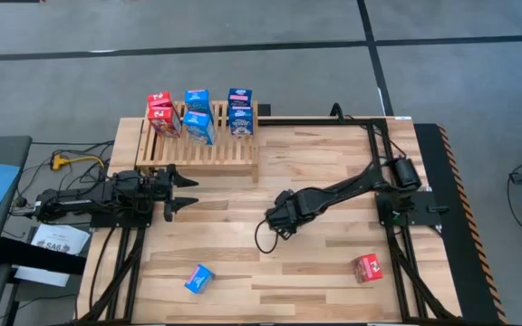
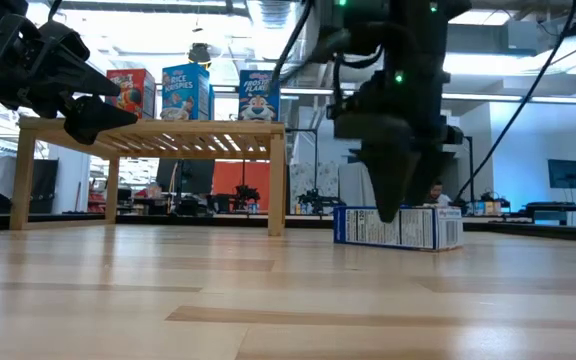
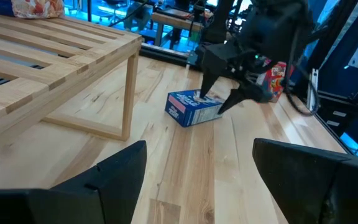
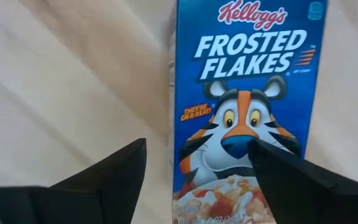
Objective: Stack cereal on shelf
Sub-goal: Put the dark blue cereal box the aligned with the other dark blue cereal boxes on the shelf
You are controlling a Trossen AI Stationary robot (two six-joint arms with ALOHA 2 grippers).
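The shelf (image 1: 208,152) stands at the table's far left, with red and blue cereal boxes upright on its slats (image 1: 198,114). A blue Frosted Flakes box (image 4: 247,93) lies flat on the table near the middle (image 3: 194,107). My right gripper (image 4: 197,155) is open and points down over it (image 2: 388,205); one finger is above the box's printed face and the other above bare table beside it. The arm hides this box in the high view. My left gripper (image 1: 191,192) is open in the air near the shelf's near edge, facing right. My right gripper comes down at the lying blue box (image 3: 194,107) from above with its fingers spread. One fingertip (image 4: 291,168) stands over the box's face. I cannot tell whether it touches the cardboard.
Another blue box (image 1: 199,278) lies near the table's near edge, and a red box (image 1: 367,268) stands at the near right. A shelf leg (image 3: 128,93) is left of the clear way between my left gripper and the lying box. Bare planks lie between the shelf and the near boxes.
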